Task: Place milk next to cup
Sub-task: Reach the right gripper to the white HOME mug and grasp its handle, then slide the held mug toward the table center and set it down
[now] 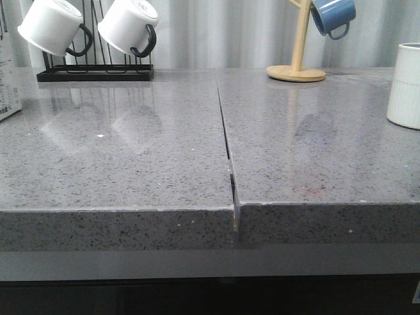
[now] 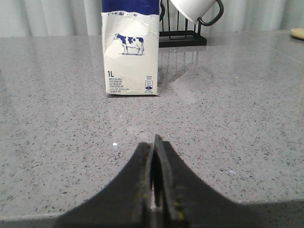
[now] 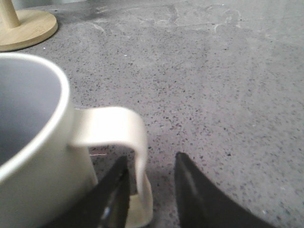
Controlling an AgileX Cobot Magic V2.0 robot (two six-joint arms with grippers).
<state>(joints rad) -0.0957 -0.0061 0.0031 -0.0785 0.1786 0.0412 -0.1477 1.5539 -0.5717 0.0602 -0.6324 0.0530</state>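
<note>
The milk, a white carton with fine print, stands at the far left edge of the front view, mostly cut off. In the left wrist view the milk stands upright ahead, showing its cow picture and dark blue top. My left gripper is shut and empty, well short of the carton. The cup, a white ribbed mug, stands at the far right. In the right wrist view the cup is close, and my right gripper is open with the white handle between its jaws. Neither gripper shows in the front view.
A black rack with two white black-handled mugs stands at the back left. A wooden stand with a blue mug is at the back right. A seam splits the grey countertop.
</note>
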